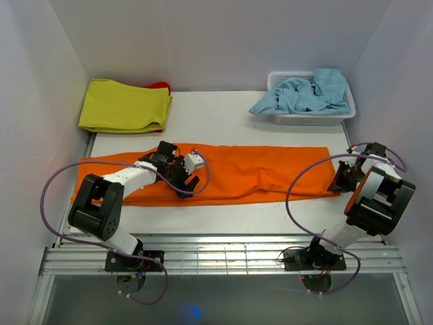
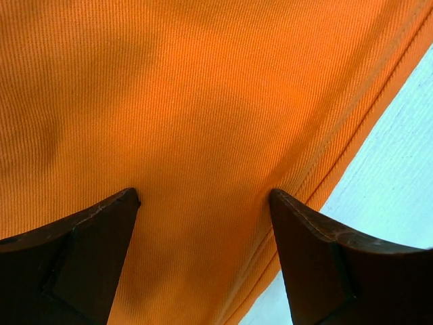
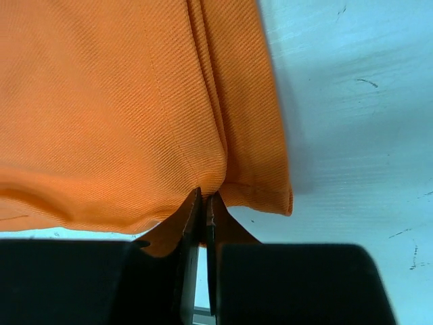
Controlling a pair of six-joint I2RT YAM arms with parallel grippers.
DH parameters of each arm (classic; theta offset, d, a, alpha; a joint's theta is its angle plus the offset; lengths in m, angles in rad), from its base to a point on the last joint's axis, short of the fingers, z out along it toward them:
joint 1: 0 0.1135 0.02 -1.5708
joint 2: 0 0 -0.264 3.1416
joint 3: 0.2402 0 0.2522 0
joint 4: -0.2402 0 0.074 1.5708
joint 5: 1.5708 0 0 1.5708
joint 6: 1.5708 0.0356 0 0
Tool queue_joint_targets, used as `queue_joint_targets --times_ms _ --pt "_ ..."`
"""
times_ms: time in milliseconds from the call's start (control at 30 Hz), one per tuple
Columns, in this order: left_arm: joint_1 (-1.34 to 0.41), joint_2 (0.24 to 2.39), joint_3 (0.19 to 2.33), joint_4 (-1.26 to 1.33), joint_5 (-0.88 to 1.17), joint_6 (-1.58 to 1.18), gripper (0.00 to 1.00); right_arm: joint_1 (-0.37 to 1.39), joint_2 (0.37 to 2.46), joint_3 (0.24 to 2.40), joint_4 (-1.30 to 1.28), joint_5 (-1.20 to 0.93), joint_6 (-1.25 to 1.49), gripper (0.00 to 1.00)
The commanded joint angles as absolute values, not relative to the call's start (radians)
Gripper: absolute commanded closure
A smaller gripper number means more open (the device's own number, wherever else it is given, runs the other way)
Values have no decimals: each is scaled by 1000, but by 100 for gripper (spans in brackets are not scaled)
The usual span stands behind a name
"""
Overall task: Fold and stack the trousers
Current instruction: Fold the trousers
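Orange trousers [image 1: 257, 172] lie along the table [image 1: 223, 115]. Only the wrist views settle the claws — left gripper [image 2: 203, 198] spread wide over fabric, right gripper [image 3: 203, 200] pinched tight on the cloth's edge.

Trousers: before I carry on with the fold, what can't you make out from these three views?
Button on the trousers: not seen; top view, left arm covers part.
Right end effector: shut on the edge; right wrist view, fingers hide layer count.
Left end effector: open; left wrist view, contact with cloth unclear.
Red item: top view, mostly behind yellow-green cloth.
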State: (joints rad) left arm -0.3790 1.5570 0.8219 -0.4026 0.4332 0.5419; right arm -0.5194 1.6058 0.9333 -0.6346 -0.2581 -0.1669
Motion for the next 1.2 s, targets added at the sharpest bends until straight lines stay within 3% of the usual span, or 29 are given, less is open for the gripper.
queue_joint_targets --times_ms 0,467,767,1167 --pt "-373 1589 779 -373 377 529 10 -518 1583 1000 -673 -287 -178 92" --pt "-341 1680 710 -408 431 643 18 -531 1540 1161 -762 -232 -291 92" --pt "-330 1674 710 -419 426 663 18 -578 1624 1157 -732 -173 -382 92" --pt "-402 1327 845 -643 615 749 18 -580 1674 1101 -653 -204 -414 92"
